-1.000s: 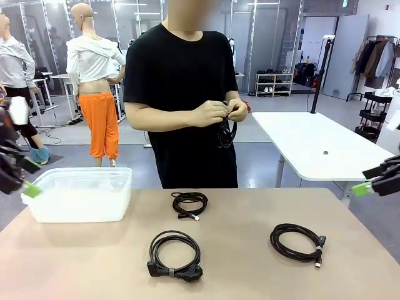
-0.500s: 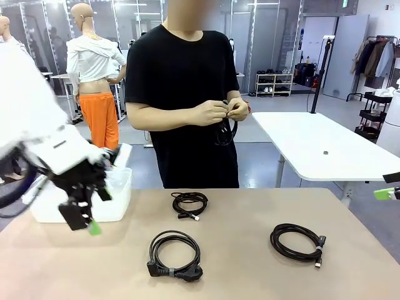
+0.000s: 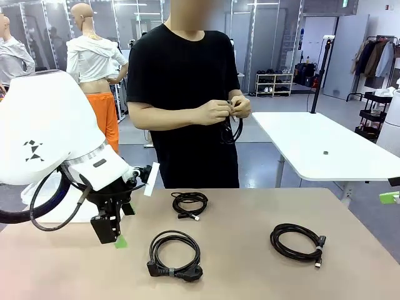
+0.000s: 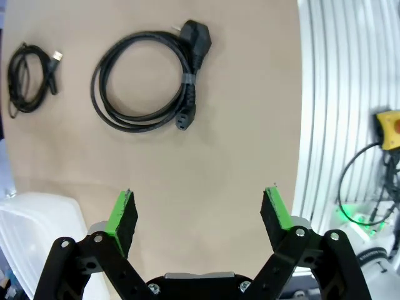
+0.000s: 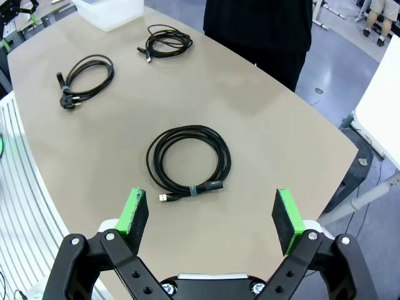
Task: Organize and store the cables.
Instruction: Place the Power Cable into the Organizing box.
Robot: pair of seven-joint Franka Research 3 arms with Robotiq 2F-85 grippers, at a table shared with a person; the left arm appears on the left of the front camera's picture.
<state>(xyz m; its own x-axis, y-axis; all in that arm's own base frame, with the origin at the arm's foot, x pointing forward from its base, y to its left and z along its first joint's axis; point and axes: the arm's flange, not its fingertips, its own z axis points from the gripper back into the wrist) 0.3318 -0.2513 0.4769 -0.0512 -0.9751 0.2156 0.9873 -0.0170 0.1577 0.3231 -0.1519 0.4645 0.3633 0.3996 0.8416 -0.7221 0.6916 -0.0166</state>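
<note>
Three coiled black cables lie on the tan table (image 3: 250, 275): a small one (image 3: 189, 204) at the back, a power cord (image 3: 175, 253) in front, a USB cable (image 3: 297, 242) to the right. The person winds another cable (image 3: 229, 128) in both hands. My left gripper (image 3: 112, 237) hangs open just left of the power cord (image 4: 186, 94), the small cable (image 4: 49, 80) farther off. My right gripper (image 5: 212, 215) is open well to the right of the USB cable (image 5: 220, 159), high off the table's right edge. Both hold nothing.
A white plastic bin (image 5: 106, 12) stands at the table's back left corner, and its rim (image 4: 37, 231) is close beside my left gripper. A second white table (image 3: 312, 144) stands behind the person, to the right.
My left arm has swung in from the left edge, past the bin, down to just beside the power cord. My right gripper has drawn back to the right edge.
</note>
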